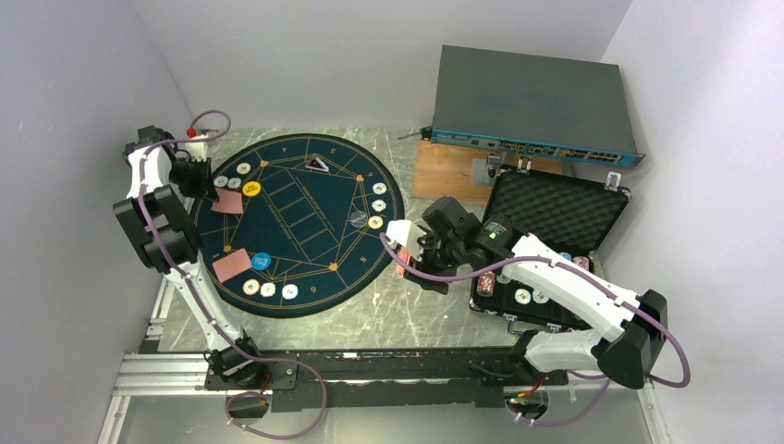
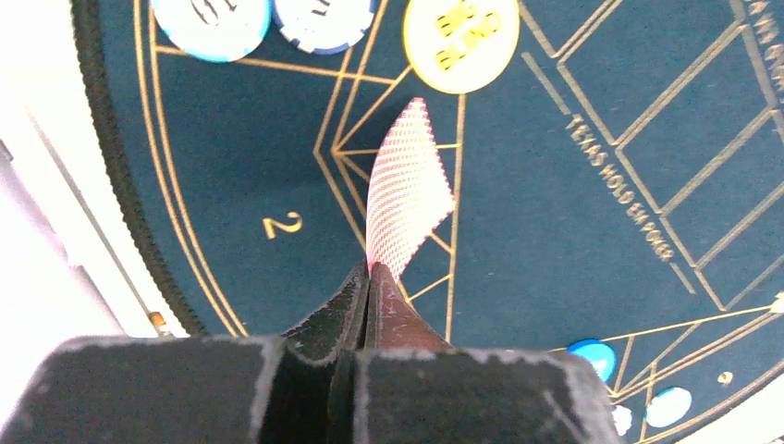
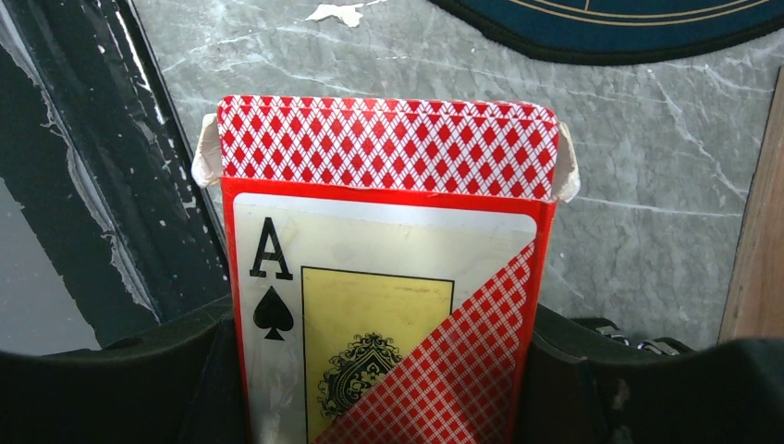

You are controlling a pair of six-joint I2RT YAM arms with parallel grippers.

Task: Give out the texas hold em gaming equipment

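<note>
- The round navy mat (image 1: 305,222) covers much of the table (image 1: 407,314), and the black foam-lined case (image 1: 555,208) lies open to its right with spare chips (image 1: 522,296) inside
- The right gripper (image 3: 388,379) clamps a red card box (image 3: 388,231) by its sides over the bare table between mat and case; the flap is open, so we judge a tilt could spill its contents. The box shows an ace of spades and a red diamond pattern
- The left gripper (image 2: 370,277), fingers shut tight, pinches one red-backed card (image 2: 407,180) by a corner above the mat near the numeral 2 (image 2: 282,225); so thin a hold could let it swing or land askew. We cannot tell whether it touches the mat
- A careless release could nudge the yellow Big Blind disc (image 2: 460,37) just beyond the card
- The whitish chips (image 2: 319,18) beside that disc have blue-patterned rims
</note>
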